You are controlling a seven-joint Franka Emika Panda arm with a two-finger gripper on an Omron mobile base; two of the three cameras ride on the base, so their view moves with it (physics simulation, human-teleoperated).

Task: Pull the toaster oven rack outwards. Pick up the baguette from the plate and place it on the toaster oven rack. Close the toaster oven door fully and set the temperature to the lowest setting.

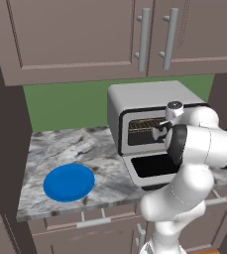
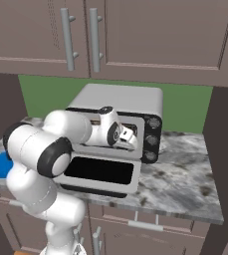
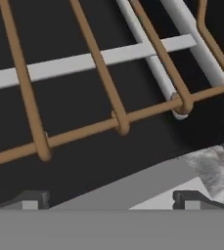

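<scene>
The silver toaster oven [image 1: 144, 96] stands on the counter with its door [image 1: 154, 168] folded down flat in front. Inside the cavity sits the wire rack [image 1: 143, 124], seen close up as brown bars [image 3: 118, 122]. My gripper [image 1: 159, 133] hovers at the cavity mouth just above the door, right in front of the rack's front bar. It is open, with its fingertips [image 3: 35, 199] wide apart and nothing between them. The blue plate [image 1: 69, 182] lies on the counter to the oven's left and its top looks bare. The baguette is out of view.
A dark knob panel [image 2: 153, 137] runs down the oven's right side. Upper cabinets with bar handles [image 1: 143, 39] hang above. The marble counter [image 2: 185, 174] stretches right of the oven. A dark tall wall [image 1: 3, 149] bounds the counter's left end.
</scene>
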